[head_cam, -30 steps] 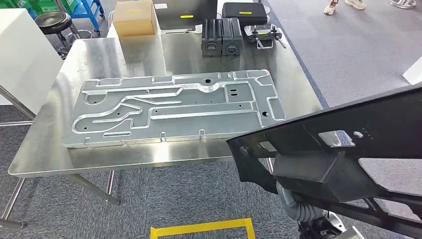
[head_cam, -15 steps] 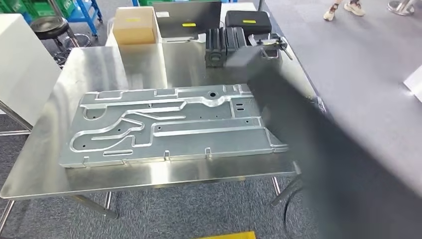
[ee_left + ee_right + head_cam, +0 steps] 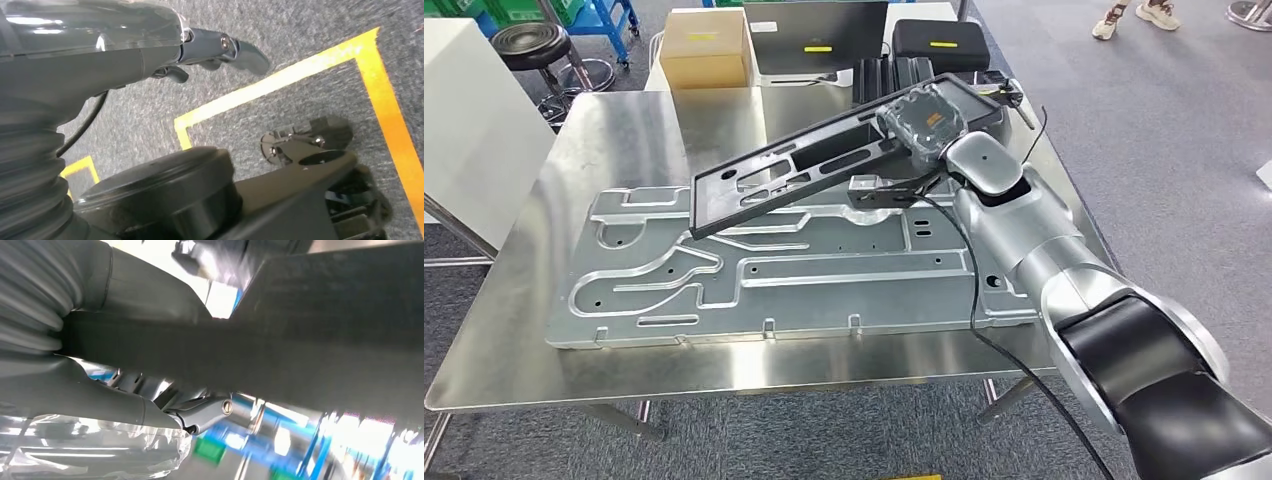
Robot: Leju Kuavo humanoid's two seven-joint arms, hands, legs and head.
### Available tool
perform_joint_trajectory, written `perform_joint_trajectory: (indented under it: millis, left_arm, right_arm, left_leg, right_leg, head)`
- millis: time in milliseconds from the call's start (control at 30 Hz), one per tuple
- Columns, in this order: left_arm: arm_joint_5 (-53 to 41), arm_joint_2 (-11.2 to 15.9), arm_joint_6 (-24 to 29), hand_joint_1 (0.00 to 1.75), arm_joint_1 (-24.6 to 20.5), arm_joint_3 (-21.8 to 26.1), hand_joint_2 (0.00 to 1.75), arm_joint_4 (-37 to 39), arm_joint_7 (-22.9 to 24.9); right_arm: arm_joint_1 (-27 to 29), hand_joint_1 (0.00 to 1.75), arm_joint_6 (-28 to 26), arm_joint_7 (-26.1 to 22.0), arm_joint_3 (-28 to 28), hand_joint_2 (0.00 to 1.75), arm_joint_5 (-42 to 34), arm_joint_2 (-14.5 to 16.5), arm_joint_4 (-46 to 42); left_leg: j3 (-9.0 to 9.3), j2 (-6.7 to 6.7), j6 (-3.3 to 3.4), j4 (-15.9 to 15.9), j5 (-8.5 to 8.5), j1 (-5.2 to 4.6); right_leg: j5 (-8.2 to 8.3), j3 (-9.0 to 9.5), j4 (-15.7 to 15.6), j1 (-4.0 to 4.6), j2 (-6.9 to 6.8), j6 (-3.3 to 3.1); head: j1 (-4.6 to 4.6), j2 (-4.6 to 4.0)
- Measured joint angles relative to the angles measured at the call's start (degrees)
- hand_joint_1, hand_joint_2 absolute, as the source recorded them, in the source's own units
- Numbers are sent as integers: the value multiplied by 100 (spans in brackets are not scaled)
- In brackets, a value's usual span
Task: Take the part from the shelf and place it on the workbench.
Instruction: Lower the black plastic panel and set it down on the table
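Note:
The part is a long black frame with cut-outs. It hangs tilted over the steel workbench, its low end above the large aluminium plate lying there. My right hand grips the frame's far, higher end, with the arm stretched out across the table's right side. In the right wrist view the black part crosses the picture, and my right hand is clamped under it. My left hand hangs beside my body over the floor and holds nothing.
At the table's far edge stand a cardboard box, a dark screen and black cases. A white cabinet and a stool are on the left. A person's feet are far right. Yellow tape marks the floor.
My right arm has swung the black part from low at the right, close to the camera, up and out over the table. The view has shifted slightly.

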Motion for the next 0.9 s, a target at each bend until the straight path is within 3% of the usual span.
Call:
perform_joint_trajectory:
  millis: [67,133,200,267,300,333,400,433,500,600,667,733,767,800,833,900]
  left_arm:
    - [2,1,9,0,6,2,175,0,-11]
    - [-2,2,15,0,3,2,175,0,-15]
    - [-3,2,16,0,1,2,175,0,-23]
    - [-3,2,14,0,2,2,175,0,-34]
    - [-3,2,12,0,1,2,175,0,-40]
    - [-2,2,11,0,-1,2,175,0,-48]
    - [3,-5,8,0,-9,2,175,3,-59]
    - [9,-10,8,0,-17,2,175,6,-62]
    - [16,-18,8,0,-35,3,175,11,-64]
    - [19,-10,13,0,-49,3,175,11,-66]
    - [19,-2,16,0,-45,4,175,11,-67]
    - [30,0,18,0,-48,5,175,11,-70]
    - [36,2,18,0,-55,6,175,11,-73]
    - [42,5,19,0,-63,6,175,11,-74]
    - [42,9,19,0,-69,6,175,11,-73]
    - [41,18,19,0,-67,6,175,11,-69]
  right_arm:
    - [36,175,-19,42,114,175,-2,104,276]
    - [33,175,-31,51,192,175,-11,171,472]
    - [49,175,-43,56,251,175,-23,208,633]
    - [125,175,-49,70,295,175,-27,242,752]
    - [169,175,-52,79,314,175,-27,260,796]
    - [204,175,-57,90,331,175,-27,282,830]
    - [239,175,-78,125,357,175,-29,320,884]
    - [244,175,-90,141,367,175,-33,342,906]
    - [256,175,-105,156,385,175,-44,385,945]
    - [269,175,-106,157,404,175,-50,439,988]
    - [272,175,-106,160,414,175,-51,471,1011]
    - [290,175,-105,161,421,175,-51,493,1041]
    - [306,175,-105,160,426,175,-51,502,1056]
    - [321,175,-105,157,432,175,-51,510,1068]
    - [331,175,-105,155,439,175,-51,516,1076]
    - [334,175,-105,157,450,175,-51,525,1086]
  left_leg:
    - [23,-11,84,-54,-13,7]
    - [72,-16,161,-106,-19,15]
    - [107,-22,217,-115,-49,-2]
    - [156,-42,255,-114,-89,-32]
    - [190,-55,264,-114,-113,-51]
    - [230,-66,265,-114,-140,-72]
    - [289,-75,255,-114,-196,-107]
    - [296,-71,239,-111,-217,-109]
    - [294,-58,190,-121,-238,-100]
    - [304,-43,106,-55,-340,-101]
    - [75,-36,42,463,-612,-75]
    - [-329,-35,-23,1219,-894,-22]
    - [-467,-34,-56,1434,-914,5]
    - [-504,-33,-87,1431,-815,30]
    - [-420,-31,-115,1185,-605,54]
    - [-96,-28,-155,404,-176,86]
  right_leg:
    - [-41,-14,12,-14,-12,61]
    - [-214,-175,344,-22,-11,93]
    - [-490,-582,1098,-12,5,95]
    - [-551,-934,1615,-3,21,77]
    - [-412,-961,1553,8,25,49]
    - [-184,-873,1264,26,26,4]
    - [251,-558,460,92,24,-130]
    - [353,-438,170,125,21,-180]
    - [352,-351,-25,174,21,-231]
    - [347,-243,-172,124,27,-250]
    - [346,-159,-249,85,23,-264]
    - [324,-129,-252,78,25,-273]
    - [307,-119,-242,72,30,-266]
    - [287,-108,-225,61,34,-252]
    - [261,-95,-199,45,40,-230]
    - [194,-83,-125,23,54,-167]
  head:
    - [1,0]
    - [1,0]
    - [1,0]
    - [1,0]
    - [1,0]
    - [1,0]
    - [1,0]
    - [0,0]
    - [-1,0]
    - [-1,0]
    - [-1,0]
    - [-1,0]
    - [-1,0]
    - [-1,0]
    - [-1,0]
    - [-1,0]
